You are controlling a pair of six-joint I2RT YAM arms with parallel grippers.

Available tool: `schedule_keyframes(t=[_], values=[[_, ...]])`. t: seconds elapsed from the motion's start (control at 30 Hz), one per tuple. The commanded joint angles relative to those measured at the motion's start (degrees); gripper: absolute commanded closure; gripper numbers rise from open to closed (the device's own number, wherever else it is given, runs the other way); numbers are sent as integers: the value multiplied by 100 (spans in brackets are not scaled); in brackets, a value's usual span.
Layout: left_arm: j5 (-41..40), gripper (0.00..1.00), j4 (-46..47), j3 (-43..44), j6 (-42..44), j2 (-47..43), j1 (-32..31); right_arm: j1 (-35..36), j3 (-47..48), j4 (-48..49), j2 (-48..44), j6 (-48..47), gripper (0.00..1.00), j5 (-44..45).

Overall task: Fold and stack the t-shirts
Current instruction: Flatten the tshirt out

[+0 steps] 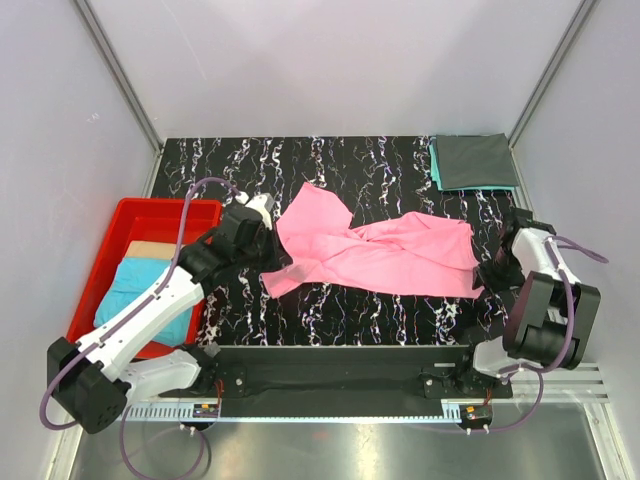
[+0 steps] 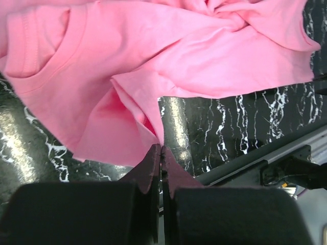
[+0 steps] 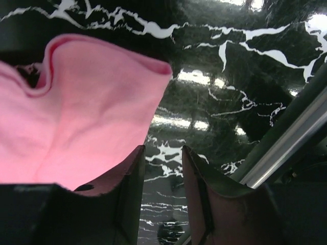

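Note:
A bright pink t-shirt lies crumpled across the middle of the black marbled table. My left gripper is at the shirt's left end. In the left wrist view its jaws are shut, with a taut fold of the pink t-shirt running into the tips. At the shirt's right end my right gripper stands open, with only bare table between its fingers. The pink hem lies just left of its left finger. A folded dark grey t-shirt lies on a teal one at the back right.
A red plastic bin stands on the table's left side. It holds a light blue t-shirt and a tan cloth. A metal rail runs along the near edge between the arm bases.

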Motion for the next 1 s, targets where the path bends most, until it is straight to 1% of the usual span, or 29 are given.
schedule_keyframes(t=[0.0,0.1,0.17,0.2,0.33,0.47,0.63,0.83,0.97], values=[[422,100,585,-94,33,12,-16,-142,-217,462,141,25,58,-37],[440,100,638,-129,59,108,-16,-475,-665,1041,168,52,58,-194],[466,100,708,-173,68,170,-16,-651,-833,1575,246,-89,57,-465],[493,100,726,-182,68,179,-24,-782,-921,1683,273,-106,57,-493],[546,100,796,-261,59,223,-16,-880,-1001,1929,335,-177,57,-406],[546,100,805,-234,94,240,-16,-907,-1010,2026,265,-238,56,-81],[493,100,805,-226,94,240,-7,-924,-887,1974,151,-291,56,-80],[563,100,822,-208,112,267,20,-924,-562,1185,-60,-19,56,148],[677,100,884,-235,77,275,11,-924,-623,1060,-332,78,56,184]])
